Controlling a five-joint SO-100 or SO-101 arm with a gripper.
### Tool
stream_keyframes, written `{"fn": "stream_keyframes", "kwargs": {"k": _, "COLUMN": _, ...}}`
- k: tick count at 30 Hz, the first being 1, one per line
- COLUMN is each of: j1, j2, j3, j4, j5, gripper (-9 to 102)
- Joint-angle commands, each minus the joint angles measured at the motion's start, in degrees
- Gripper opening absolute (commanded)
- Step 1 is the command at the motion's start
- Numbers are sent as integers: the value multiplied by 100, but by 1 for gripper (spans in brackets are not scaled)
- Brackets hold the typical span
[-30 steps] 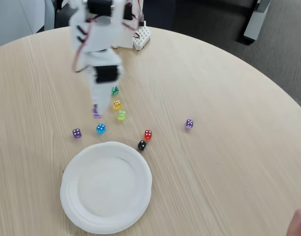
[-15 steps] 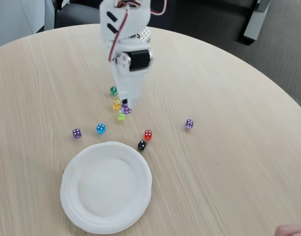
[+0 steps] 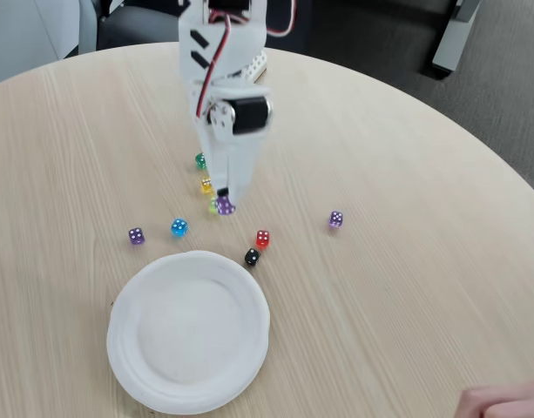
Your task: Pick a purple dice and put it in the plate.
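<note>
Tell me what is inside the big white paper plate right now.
The round white disposable plate holds nothing visible; no part is covered. The small purple die sits at the gripper tip, beyond the plate's far rim.

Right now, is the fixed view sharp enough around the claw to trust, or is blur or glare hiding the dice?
In the fixed view, lighting is soft and even with no glare; the claw looks reasonably sharp, the purple dice at its tip is tiny but readable, and the plate casts only a faint shadow.
</note>
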Motion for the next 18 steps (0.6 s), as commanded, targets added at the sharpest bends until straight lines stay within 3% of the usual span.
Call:
{"fn": "stream_keyframes", "kwargs": {"k": 1, "j1": 53, "j2": 97, "j3": 378, "j4": -554, "j5": -308, "gripper": 0}}
{"fn": "stream_keyframes", "kwargs": {"k": 9, "j1": 53, "j2": 185, "j3": 1573, "j4": -1925, "j5": -1494, "gripper": 0}}
{"fn": "stream_keyframes", "kwargs": {"k": 18, "j1": 70, "j2": 97, "j3": 1749, "j4": -2988, "j5": -2971, "gripper": 0}}
